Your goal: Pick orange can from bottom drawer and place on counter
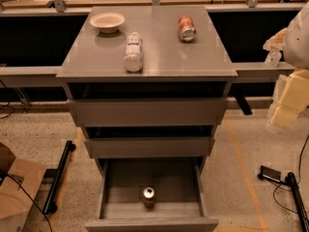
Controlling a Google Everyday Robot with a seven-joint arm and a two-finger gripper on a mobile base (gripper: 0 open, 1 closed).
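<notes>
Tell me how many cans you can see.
2. The red can lies on the counter; the orange can stands in the open bottom drawer. The other drawers may hide more. The gripper hangs at the right edge, away from both.

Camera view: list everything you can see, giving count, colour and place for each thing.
orange can: one, orange-brown with silver top, upright in the bottom drawer, near its front
bottom drawer: one, grey, pulled open, lowest of three
upper drawers: two, grey, above it
counter: one, glossy grey, cabinet top
bowl: one, white, counter back left
bottle: one, white, lying on counter, left of middle
red-and-white can: one, lying on counter, back right
cardboard box: one, brown, floor lower left
gripper: one, cream, right edge of view, apart from the cabinet
</notes>
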